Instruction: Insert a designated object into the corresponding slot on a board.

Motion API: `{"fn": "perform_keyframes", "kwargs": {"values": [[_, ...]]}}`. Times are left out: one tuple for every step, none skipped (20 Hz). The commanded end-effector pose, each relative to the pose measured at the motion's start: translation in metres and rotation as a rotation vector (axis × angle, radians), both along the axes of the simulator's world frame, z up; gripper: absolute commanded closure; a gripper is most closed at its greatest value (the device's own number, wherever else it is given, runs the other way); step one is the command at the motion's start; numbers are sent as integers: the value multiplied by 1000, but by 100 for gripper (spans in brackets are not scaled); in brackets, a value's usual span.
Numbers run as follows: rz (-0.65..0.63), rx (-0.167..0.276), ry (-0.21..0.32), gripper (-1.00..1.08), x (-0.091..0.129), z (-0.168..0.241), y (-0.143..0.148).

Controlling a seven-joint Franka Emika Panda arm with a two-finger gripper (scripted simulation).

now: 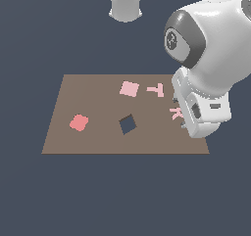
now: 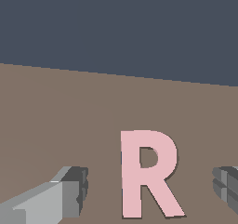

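Partly hidden pink R [image 1: 176,113] sits between spread jaws on board [image 1: 88,103].

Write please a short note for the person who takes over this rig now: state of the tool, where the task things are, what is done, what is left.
Tool: open, holding nothing; its fingers stand on either side of the pink R, apart from it.
Pink R: flat in its slot on the brown board, near the board's edge on the exterior view's right, partly hidden by the arm there.
Other things on the board: pink T, pink square, a redder pink piece, a dark diamond hole.
R-shaped slot: filled by the R, with a thin dark gap showing at its edges.
Done: the R is in its slot.
Left: move the tool away.
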State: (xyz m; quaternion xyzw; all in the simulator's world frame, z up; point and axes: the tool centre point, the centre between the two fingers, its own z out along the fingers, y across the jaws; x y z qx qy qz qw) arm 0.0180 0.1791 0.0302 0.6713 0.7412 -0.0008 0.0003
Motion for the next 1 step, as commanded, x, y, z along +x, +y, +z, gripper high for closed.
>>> {"fn": "perform_keyframes", "kwargs": {"values": [[0,0,0,-92,0,0,0]]}}
